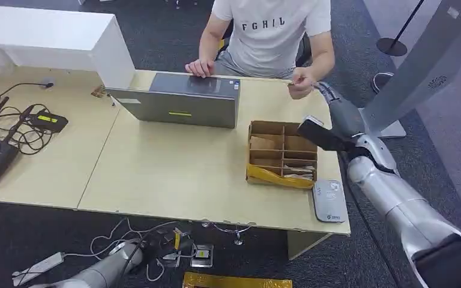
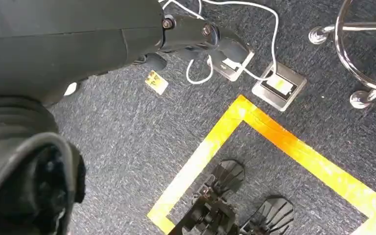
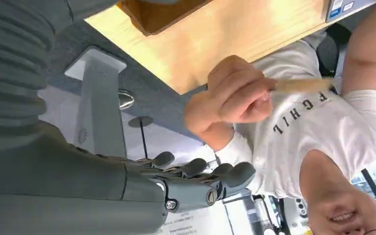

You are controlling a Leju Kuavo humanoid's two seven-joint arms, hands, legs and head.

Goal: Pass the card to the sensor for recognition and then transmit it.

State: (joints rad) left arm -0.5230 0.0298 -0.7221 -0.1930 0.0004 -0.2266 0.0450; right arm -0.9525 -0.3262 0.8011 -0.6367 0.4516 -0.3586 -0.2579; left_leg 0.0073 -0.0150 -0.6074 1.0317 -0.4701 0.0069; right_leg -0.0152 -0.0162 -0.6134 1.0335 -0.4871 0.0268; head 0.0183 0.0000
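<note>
Dark grey carpet surrounds a pale wooden table (image 1: 174, 174). On the table, from left to right, are seen black devices with tangled cables (image 1: 12, 129), a grey laptop (image 1: 177, 99) and a compartmented cardboard box (image 1: 282, 155); a grey sensor (image 1: 329, 201) lies just beside the box at the table's near right corner. Below the table edge, the left hand (image 1: 133, 251) hangs low over the carpet near white cables (image 2: 210, 58) and floor sockets (image 2: 279, 87); it is open. A person in a white T-shirt (image 1: 270, 30) is seated behind the table. The card (image 3: 301, 85) is pinched in the person's hand (image 3: 235, 95) near the table's far right corner. The right hand (image 3: 200, 183) is extended just beside that hand, its fingers straight and holding nothing.
</note>
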